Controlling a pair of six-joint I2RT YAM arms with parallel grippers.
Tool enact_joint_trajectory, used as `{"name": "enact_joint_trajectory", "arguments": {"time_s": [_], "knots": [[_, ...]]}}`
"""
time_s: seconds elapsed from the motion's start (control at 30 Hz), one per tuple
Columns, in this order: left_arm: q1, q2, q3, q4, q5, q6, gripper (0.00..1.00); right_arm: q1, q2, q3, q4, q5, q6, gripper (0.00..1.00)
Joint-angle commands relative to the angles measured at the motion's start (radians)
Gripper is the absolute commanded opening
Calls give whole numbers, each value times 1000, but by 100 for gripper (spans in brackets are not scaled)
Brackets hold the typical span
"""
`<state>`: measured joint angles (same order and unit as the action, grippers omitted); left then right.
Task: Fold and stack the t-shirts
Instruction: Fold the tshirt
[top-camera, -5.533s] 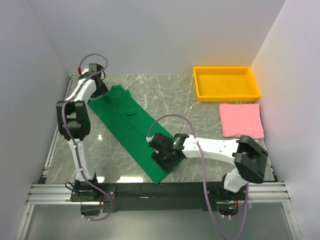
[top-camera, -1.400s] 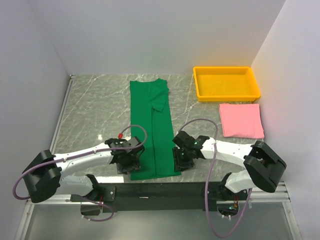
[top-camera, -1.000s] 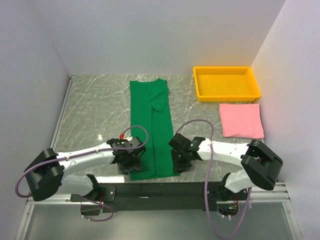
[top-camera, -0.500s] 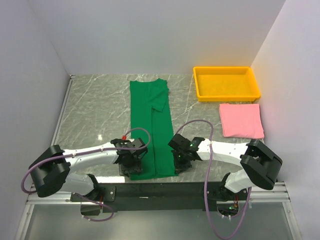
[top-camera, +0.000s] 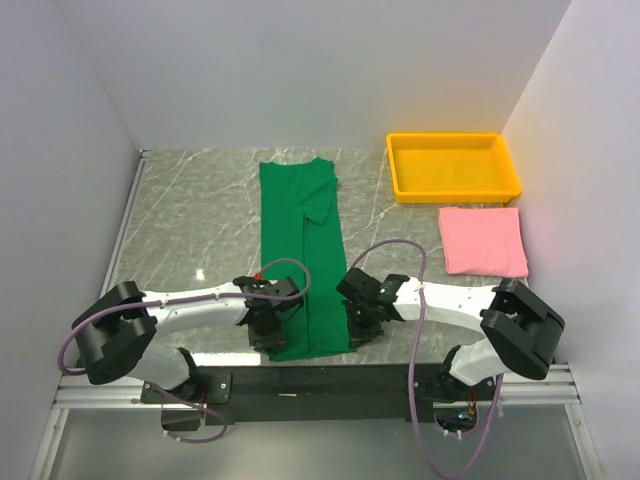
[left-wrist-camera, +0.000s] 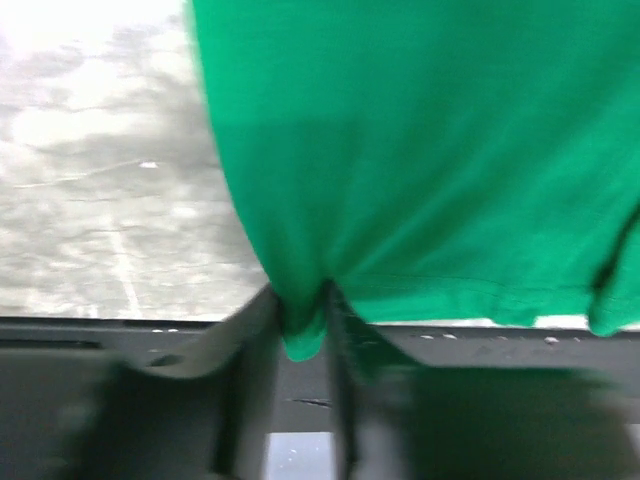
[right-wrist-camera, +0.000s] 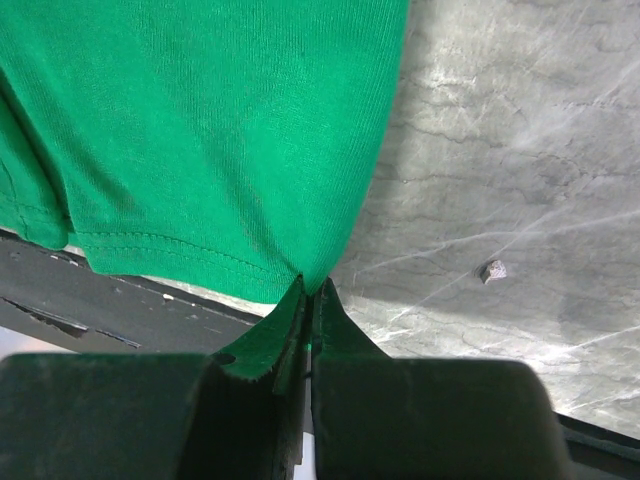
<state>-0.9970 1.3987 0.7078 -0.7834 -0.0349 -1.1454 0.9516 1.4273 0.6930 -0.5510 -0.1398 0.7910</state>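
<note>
Dark green t-shirt (top-camera: 302, 250) is lying in a long strip, hem at the near edge. Right gripper (right-wrist-camera: 308, 292), gaping a second ago, is now clamping the hem's right corner. Left gripper (left-wrist-camera: 303, 322) is closing on the left corner; the view is blurred, but cloth seems pinched. Lengthwise fold is already done. Pink t-shirt (top-camera: 483, 240) is lying folded, well apart.

Quick headcount: two t-shirts total, one green t-shirt (top-camera: 300, 250) running down the middle of the frame and one pink t-shirt (top-camera: 483, 240) over at the right. Then one yellow tray (top-camera: 455, 192) in the upper right, one marble table (top-camera: 200, 220), and two robot arms along the bottom, left arm (top-camera: 190, 303) and right arm (top-camera: 450, 299).
</note>
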Motion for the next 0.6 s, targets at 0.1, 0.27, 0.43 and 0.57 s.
{"name": "enact_joint_trajectory", "arguments": {"time_s": [0.1,0.27,0.43,0.57], "knots": [[-54,31,-1,-36,26,-4,1,22,13,-21,-52,26,-18,0],[-132,-47,-2,-111,55,-60,1,78,-53,-36,-128,-30,-22,0],[-143,-150,22,-116,67,-53,1,78,-131,28,-222,0,-50,0],[25,-158,83,-83,64,71,1,-29,-105,135,-228,43,-134,0]]}}
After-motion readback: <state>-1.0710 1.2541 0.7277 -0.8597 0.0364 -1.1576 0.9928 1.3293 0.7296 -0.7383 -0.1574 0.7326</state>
